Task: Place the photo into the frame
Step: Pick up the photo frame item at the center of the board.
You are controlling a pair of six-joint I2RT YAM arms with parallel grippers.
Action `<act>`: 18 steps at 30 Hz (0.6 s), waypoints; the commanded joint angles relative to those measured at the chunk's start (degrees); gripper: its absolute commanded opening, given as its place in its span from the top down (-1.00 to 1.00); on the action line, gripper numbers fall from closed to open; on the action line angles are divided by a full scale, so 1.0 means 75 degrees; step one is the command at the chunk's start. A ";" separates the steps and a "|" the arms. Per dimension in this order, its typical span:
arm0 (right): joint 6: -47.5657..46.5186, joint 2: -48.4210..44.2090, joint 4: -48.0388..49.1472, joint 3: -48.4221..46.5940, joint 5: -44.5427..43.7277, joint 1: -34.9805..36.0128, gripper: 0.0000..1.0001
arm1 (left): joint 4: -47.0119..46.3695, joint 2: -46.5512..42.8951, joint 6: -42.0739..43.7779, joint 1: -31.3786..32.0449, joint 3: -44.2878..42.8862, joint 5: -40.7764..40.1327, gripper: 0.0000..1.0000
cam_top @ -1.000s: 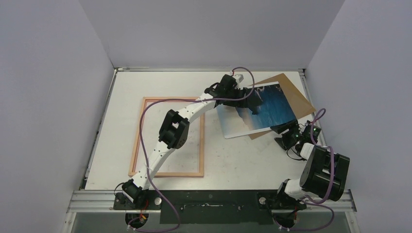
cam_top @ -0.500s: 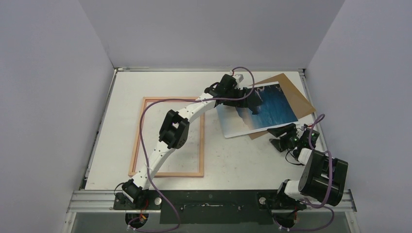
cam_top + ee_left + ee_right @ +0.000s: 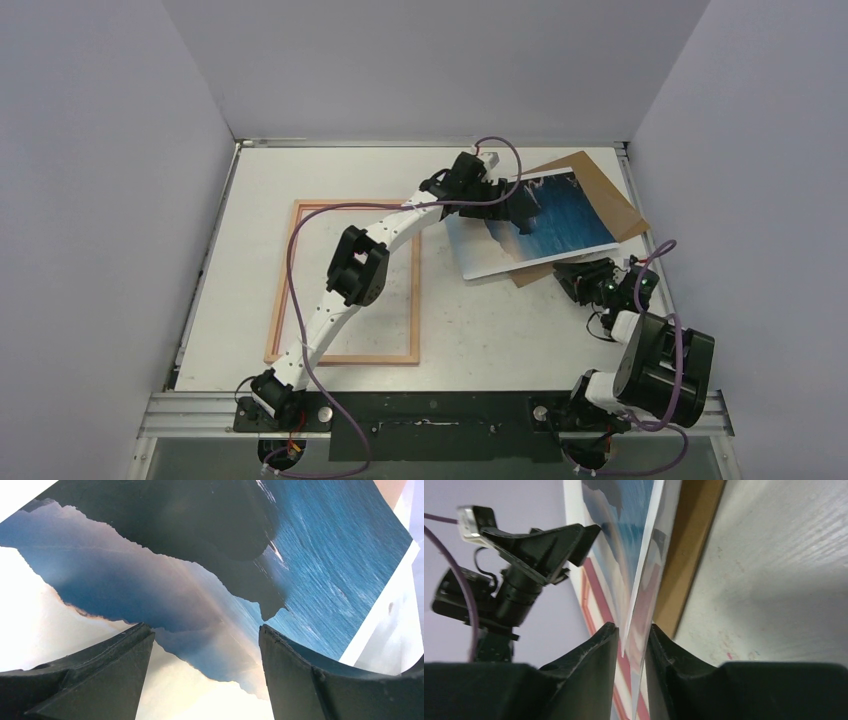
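The rectangular paper print of blue sea, dark mountains and pale sky (image 3: 560, 225) sits picture-side up in the far-right part of the white bench (image 3: 480, 320). It is turned at an angle to the edges and lies over a brown cardboard board (image 3: 605, 185) whose far corner points toward the far-right corner of the bench.

The left arm reaches diagonally from the near-left corner, and the left gripper (image 3: 520, 212) hangs over the print's left half. In the left wrist view this gripper (image 3: 205, 645) is spread wide. Both dark fingers (image 3: 100, 675) stand apart over the pale sky and the mountain outline and grasp nothing. Whether the tips touch the paper cannot be told.

The right gripper (image 3: 578, 272) sits low at the print's near-right edge, close to the right edge of the bench. In the right wrist view its jaws are only narrowly apart, and the thin edge of the print (image 3: 624, 510) runs into the gap between them, with the cardboard (image 3: 689, 545) just beside it. Whether they actually pinch the paper cannot be told.

The large thin-edged rectangular frame of light tan wood (image 3: 340, 358) lies flat between the left edge and the middle of the bench, well apart from the print, with the left arm crossing above its right side.
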State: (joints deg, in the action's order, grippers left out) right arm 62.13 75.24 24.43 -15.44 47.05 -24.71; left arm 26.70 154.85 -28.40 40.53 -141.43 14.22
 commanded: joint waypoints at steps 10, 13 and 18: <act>-0.0788 -0.1222 -0.3646 -0.1331 -0.0613 0.0041 1.00 | 0.0936 0.0085 -0.0641 -0.0226 0.0098 0.0422 -0.55; -0.1329 -0.1708 -0.5205 -0.1793 -0.1028 0.0037 1.00 | 0.0891 -0.0132 -0.0606 -0.0330 0.0060 0.0494 -0.57; -0.2007 -0.2183 -0.7754 -0.2862 -0.2003 0.0049 1.00 | 0.0895 -0.0267 -0.0147 -0.0537 0.0110 0.0459 -0.61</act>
State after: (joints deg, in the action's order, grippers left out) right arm 54.17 61.69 -13.69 -30.41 39.42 -24.23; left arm 27.99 154.52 -32.53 39.24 -141.43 19.46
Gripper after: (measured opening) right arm 0.031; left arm 0.799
